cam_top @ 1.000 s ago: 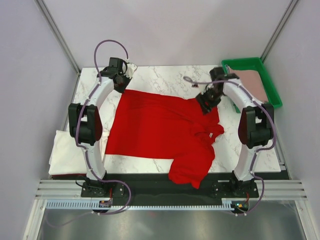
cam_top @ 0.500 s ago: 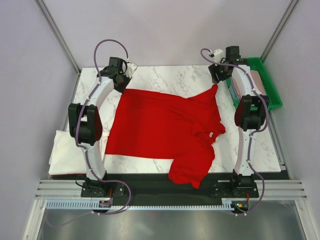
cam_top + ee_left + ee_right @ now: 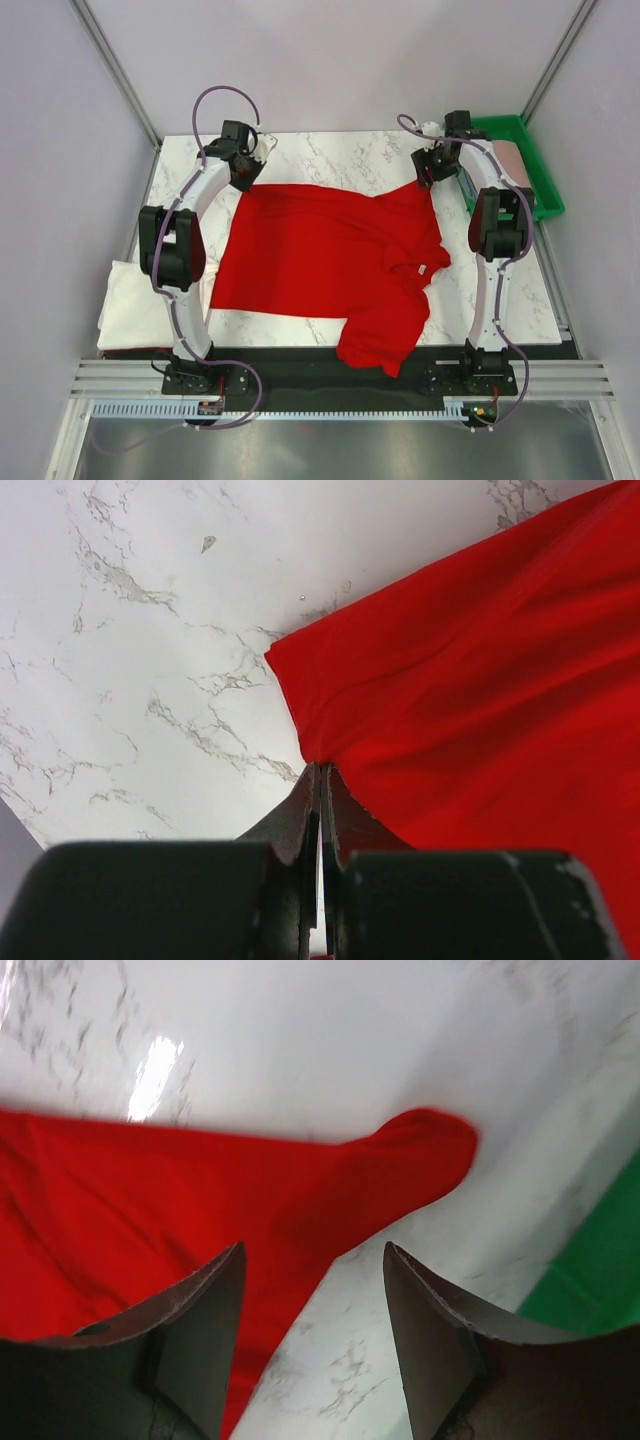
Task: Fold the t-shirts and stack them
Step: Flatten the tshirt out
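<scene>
White t-shirt (image 3: 132, 300): lies flat at the near left edge of the surface (image 3: 340, 155).
Left hand (image 3: 320, 780): fingers pressed together, pinching the far left corner of the red t-shirt.
Red t-shirt (image 3: 320, 255): spread across the middle of the surface, one sleeve trailing over the near edge.
Right hand (image 3: 314, 1250): fingers spread, over the red t-shirt's far right tip.
Dusty-pink t-shirt (image 3: 508, 165): inside the green tray (image 3: 495, 127), far right.

The left arm (image 3: 197, 190) and right arm (image 3: 487, 300) had white links, bulky black joints and black bases (image 3: 195, 375), each trailed by a thin purple cable (image 3: 225, 92). The left gripper's (image 3: 320, 770) fingers (image 3: 295, 825) were black, tapering to thin tips. The right gripper's (image 3: 314, 1250) were broad dark-grey wedges with paler edges.
</scene>
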`<state>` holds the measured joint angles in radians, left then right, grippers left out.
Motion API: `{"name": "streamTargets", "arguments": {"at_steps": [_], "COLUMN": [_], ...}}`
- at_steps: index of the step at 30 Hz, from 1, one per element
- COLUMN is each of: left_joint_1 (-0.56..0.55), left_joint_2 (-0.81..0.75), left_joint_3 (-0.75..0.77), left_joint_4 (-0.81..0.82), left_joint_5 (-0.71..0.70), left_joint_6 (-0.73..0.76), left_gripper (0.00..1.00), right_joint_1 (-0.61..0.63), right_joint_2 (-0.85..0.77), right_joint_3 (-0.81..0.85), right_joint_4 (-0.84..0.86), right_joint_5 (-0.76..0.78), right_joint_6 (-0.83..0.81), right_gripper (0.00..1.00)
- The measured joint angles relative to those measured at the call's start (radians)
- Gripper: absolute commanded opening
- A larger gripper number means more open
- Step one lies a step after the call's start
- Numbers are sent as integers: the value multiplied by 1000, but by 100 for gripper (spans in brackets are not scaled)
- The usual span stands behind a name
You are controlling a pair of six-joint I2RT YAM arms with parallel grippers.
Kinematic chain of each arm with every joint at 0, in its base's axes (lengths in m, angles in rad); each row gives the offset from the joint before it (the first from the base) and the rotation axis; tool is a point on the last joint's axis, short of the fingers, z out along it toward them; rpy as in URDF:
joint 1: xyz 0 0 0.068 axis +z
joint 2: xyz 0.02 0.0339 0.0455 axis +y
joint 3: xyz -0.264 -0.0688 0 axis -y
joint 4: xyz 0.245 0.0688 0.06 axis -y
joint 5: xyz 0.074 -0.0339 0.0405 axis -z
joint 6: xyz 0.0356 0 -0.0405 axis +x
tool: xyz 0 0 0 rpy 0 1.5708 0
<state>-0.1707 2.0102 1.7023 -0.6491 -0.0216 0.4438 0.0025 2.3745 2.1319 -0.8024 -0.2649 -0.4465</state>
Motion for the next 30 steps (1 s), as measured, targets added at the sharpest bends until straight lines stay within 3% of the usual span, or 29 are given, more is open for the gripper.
{"name": "streamTargets", "arguments": {"at_steps": [9,30], "left_joint_1": [0,-8], "left_joint_2": [0,0], "left_joint_3": [-2,-8], "left_joint_4": [0,0], "left_joint_5": [-1,-3], "left_joint_6": [0,0], "left_gripper": [2,2], "right_joint_1": [2,8], "right_joint_2": [-67,-39], "right_joint_3": [-168,-119], "right_joint_4": [-127,-149], "right_joint_5": [-112,-156], "right_joint_6": [-48,-43], "right_gripper": [61,50]}}
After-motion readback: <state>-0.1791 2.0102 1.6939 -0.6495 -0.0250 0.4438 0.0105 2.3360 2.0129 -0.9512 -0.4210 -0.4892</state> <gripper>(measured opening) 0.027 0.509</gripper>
